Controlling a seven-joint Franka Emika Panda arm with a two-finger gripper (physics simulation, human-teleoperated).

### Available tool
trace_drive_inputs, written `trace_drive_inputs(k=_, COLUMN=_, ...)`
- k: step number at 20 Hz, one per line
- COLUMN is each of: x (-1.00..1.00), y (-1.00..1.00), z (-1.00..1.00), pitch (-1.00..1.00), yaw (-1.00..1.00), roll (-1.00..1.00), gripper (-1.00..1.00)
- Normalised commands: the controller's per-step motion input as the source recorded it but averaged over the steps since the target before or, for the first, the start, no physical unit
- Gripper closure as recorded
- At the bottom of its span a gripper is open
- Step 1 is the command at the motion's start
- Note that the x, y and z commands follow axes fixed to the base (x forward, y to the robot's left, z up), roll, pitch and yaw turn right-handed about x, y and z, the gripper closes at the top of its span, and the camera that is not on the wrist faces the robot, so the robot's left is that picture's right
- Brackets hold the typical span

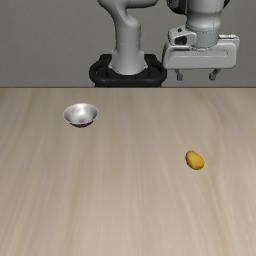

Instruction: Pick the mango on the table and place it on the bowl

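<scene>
Overhead, the Franka arm's gripper (197, 75) hangs with its two fingers spread wide and nothing between them. It is far to the exterior view's right of the bowl (80, 115) and farther from the robot's base (128, 70) than the bowl is. The mango (195, 160), small and yellow-orange, lies on the bare wooden table (120, 210), well apart from the bowl, toward the exterior view's right of it and lower in the frame. The metal bowl stands upright and holds nothing; the pick has not yet begun. Trouble could come at the grasp: the mango looks smooth and rounded, so fingers closing off-centre may squeeze it sideways and send it rolling. At the far end, the shallow, light-looking bowl could slide if clipped, or let fruit dropped from height bounce out. No brand, label or writing is legible anywhere.
</scene>
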Motion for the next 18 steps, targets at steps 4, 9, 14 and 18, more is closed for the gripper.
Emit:
trace_drive_inputs(k=4, x=1.0, y=0.0, z=0.0, pitch=0.0, yaw=0.0, roll=0.0, gripper=-1.0)
trace_drive_inputs(k=9, x=0.4, y=0.2, z=-0.4, pitch=0.0, yaw=0.0, roll=0.0, gripper=-1.0)
trace_drive_inputs(k=14, x=0.0, y=0.0, z=-1.0, pitch=0.0, yaw=0.0, roll=0.0, gripper=-1.0)
trace_drive_inputs(k=18, x=0.0, y=0.0, z=-1.0, pitch=0.0, yaw=0.0, roll=0.0, gripper=-1.0)
